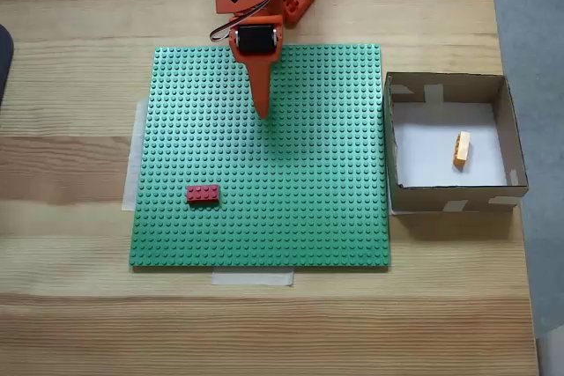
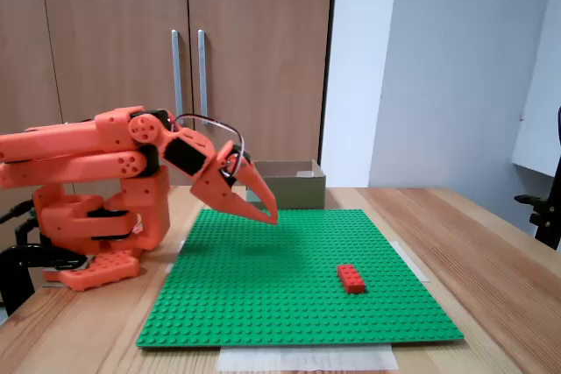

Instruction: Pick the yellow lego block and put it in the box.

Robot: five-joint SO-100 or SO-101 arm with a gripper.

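Observation:
The yellow lego block (image 1: 462, 148) lies on the white bottom inside the box (image 1: 447, 193), toward its right side, in a fixed view. In the other fixed view the box (image 2: 294, 186) stands behind the baseplate and its inside is hidden. My orange gripper (image 1: 262, 112) hangs over the upper middle of the green baseplate, far left of the box, jaws shut with nothing between them. From the side, the gripper (image 2: 268, 215) points down-right a little above the plate.
A red lego brick (image 1: 203, 194) sits on the green studded baseplate (image 1: 335, 217) at its lower left; it shows as the red brick (image 2: 352, 278) from the side. The arm's base (image 2: 96, 216) stands at the plate's far edge. Wooden table around.

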